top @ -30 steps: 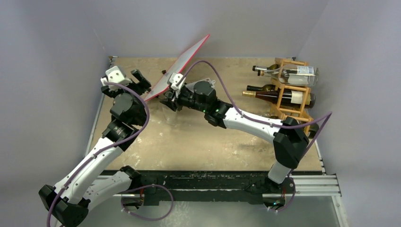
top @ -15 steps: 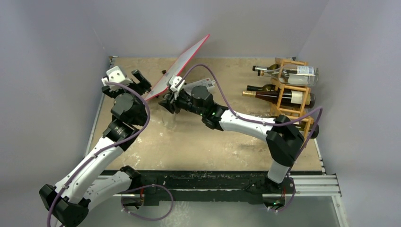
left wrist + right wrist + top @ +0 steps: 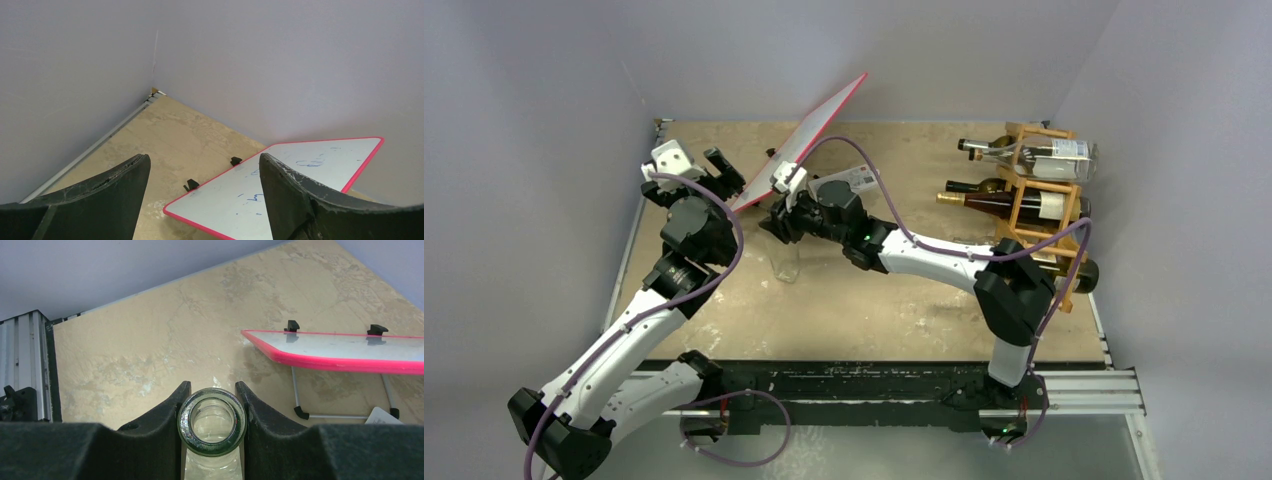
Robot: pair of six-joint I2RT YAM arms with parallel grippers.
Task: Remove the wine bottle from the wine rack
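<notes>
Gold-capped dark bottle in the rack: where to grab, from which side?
Take the dark bottle by its neck: it lies flat, neck sticking out of the wine rack toward the table's middle, body boxed by bars. Come in from that open side, jaws closing across the neck.

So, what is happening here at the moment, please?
The right gripper is shut on the neck of a clear wine bottle, holding it upright at the left-centre of the table. It is far from the wine rack on the right, where other bottles lie. The left gripper is open and empty, near the red-edged whiteboard.
</notes>
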